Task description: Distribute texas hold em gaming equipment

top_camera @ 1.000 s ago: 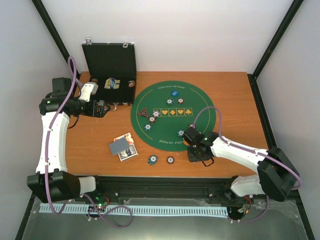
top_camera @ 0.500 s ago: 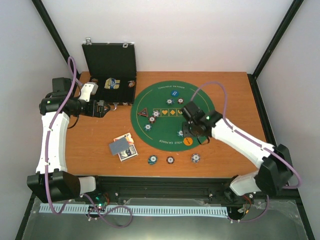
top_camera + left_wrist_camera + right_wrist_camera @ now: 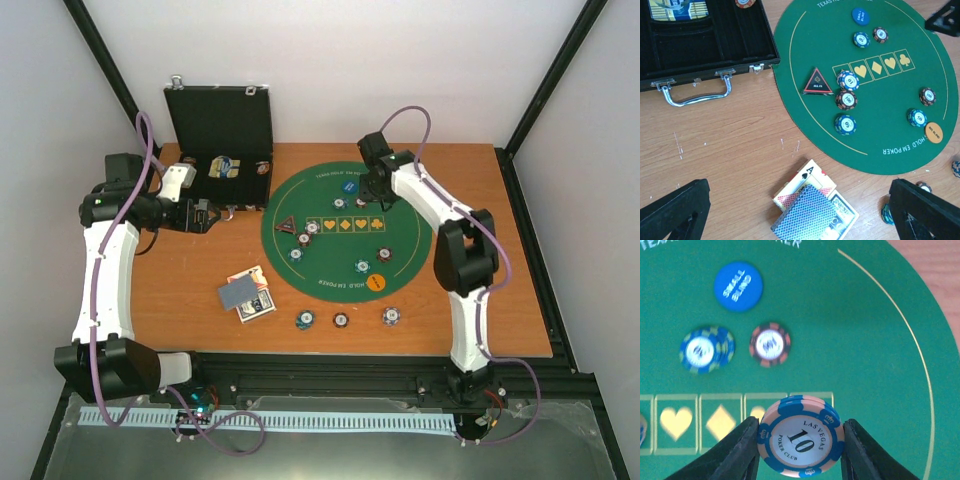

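- Since the earlier frames the right arm has swung from the near edge of the green mat [image 3: 345, 280] to its far side. The left arm has not shifted.
- The right pincer [image 3: 371, 196] is clamped on a pink-and-blue poker chip [image 3: 801, 442]. It grips the chip by the rim on opposite sides, with the chip's face turned up toward the wrist camera.
- In the wrist view the chip hangs over the right end of the row of suit boxes [image 3: 720, 422]. The blue disc [image 3: 738, 286], a blue-striped chip [image 3: 705, 349] and a dark chip [image 3: 770, 344] lie beyond it and to the left. Bare felt lies to the right.
- The left pincer [image 3: 207, 217] is spread wide with nothing in it. It hovers beside the black case [image 3: 705, 55], well apart from that spot, with the playing cards [image 3: 810, 212] on the tabletop [image 3: 730, 150] below.
- Judgement: the right arm is the nearer one, so the placing falls to it, and probably needs only a short descent.
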Tool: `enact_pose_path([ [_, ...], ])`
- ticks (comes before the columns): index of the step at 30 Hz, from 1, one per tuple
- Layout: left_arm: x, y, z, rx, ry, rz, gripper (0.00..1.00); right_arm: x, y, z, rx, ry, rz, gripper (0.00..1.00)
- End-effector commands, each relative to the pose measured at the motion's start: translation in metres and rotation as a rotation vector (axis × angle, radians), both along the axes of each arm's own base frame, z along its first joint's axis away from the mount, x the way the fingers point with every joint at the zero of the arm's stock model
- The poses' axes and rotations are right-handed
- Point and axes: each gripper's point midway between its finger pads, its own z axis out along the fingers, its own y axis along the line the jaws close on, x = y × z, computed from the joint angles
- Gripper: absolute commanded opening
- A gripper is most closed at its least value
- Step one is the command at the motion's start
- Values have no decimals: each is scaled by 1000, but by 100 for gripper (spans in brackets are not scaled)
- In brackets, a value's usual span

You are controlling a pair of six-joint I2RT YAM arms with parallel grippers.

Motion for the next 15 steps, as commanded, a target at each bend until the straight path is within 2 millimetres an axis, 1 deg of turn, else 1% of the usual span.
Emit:
enact_pose_path([
  [1,7,1,17,-12,-40,4,100,33,-5,-26,-40,36,3,25],
  [4,7,0,18,-12,-42,-1,100,52,-8,-43,-61,50,-3,25],
  [6,8,1,17,-10,-38,-2,100,60,-10,-55,-62,65,-11,25],
  [7,8,1,15,-6,-37,-2,100,67,-10,-52,-52,52,-14,25],
  [8,8,1,15,-6,-35,-3,100,72,-11,-54,-45,51,-17,25],
  [12,10,2,11,-4,-28,-2,100,81,-10,-61,-44,49,-8,26],
  [15,11,2,9,-6,-24,-1,100,84,-10,-71,-33,65,-8,26],
])
